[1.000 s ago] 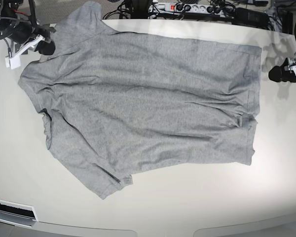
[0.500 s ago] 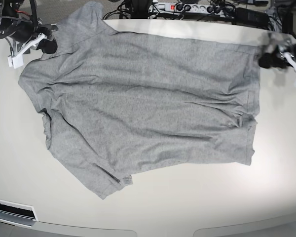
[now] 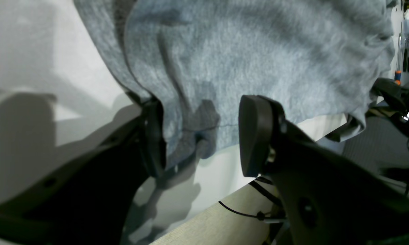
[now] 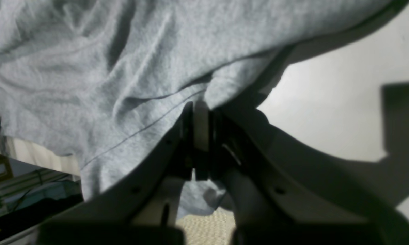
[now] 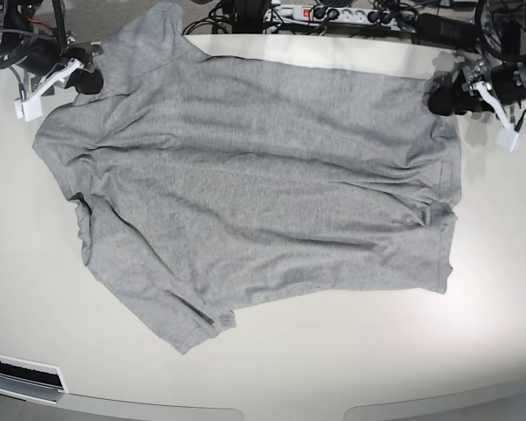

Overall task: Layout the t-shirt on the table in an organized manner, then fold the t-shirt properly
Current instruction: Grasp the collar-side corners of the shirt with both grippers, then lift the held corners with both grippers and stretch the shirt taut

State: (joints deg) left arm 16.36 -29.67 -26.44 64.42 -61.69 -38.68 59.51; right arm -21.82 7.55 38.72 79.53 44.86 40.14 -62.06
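Note:
The t-shirt (image 5: 263, 184) lies spread on the table (image 5: 333, 377), plain grey side up, with one sleeve hanging over the far edge. My left gripper (image 5: 443, 98) is at the shirt's far right hem corner. In the left wrist view my left gripper (image 3: 201, 136) is open, and the hem corner of the t-shirt (image 3: 258, 51) lies between its fingers (image 3: 258, 136). My right gripper (image 5: 86, 81) is at the shirt's far left edge. In the right wrist view my right gripper (image 4: 199, 112) is shut on a fold of the t-shirt (image 4: 88, 68).
A power strip (image 5: 333, 13) and cables run behind the table's far edge. A white unit (image 5: 22, 377) sits at the near left corner. The right edge is bunched midway along.
My left gripper has moved from the table's right side up and left to the shirt's far hem corner. My right gripper has barely moved. The shirt lies as before.

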